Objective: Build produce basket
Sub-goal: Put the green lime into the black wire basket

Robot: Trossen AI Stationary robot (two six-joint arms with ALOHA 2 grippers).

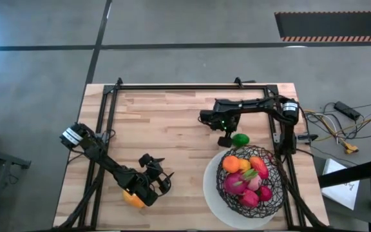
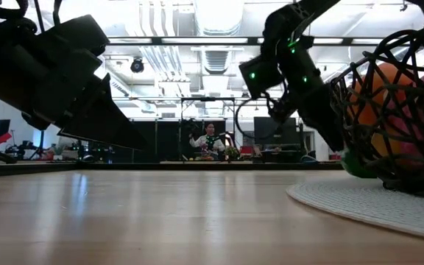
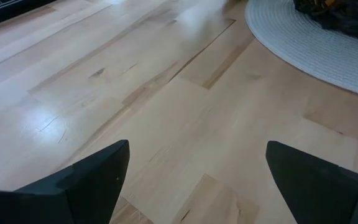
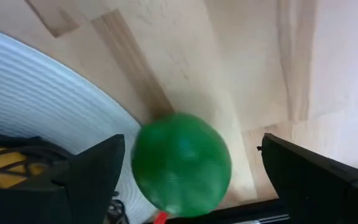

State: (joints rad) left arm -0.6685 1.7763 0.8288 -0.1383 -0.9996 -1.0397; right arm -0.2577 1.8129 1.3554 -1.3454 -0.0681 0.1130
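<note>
The black wire basket (image 1: 253,183) stands on its white round base (image 1: 212,187) near the table's right near corner and holds orange, yellow, red and magenta-pink produce (image 1: 245,177). A green round fruit (image 1: 240,139) lies at the base's far rim. My right gripper (image 1: 227,137) points down over it, open. In the right wrist view the green fruit (image 4: 182,163) sits between the two fingers of my right gripper (image 4: 191,158) with a gap on each side. My left gripper (image 1: 161,175) is open low over bare wood, left of the basket. An orange-yellow fruit (image 1: 133,198) lies beside that arm's wrist.
Black frame rails (image 1: 172,86) run along the table's far edge and down both sides. Bare wood (image 1: 172,135) lies between the two arms. In the left wrist view the white base (image 3: 316,43) lies ahead of the open left gripper (image 3: 197,171). Cables lie beyond the table's right edge.
</note>
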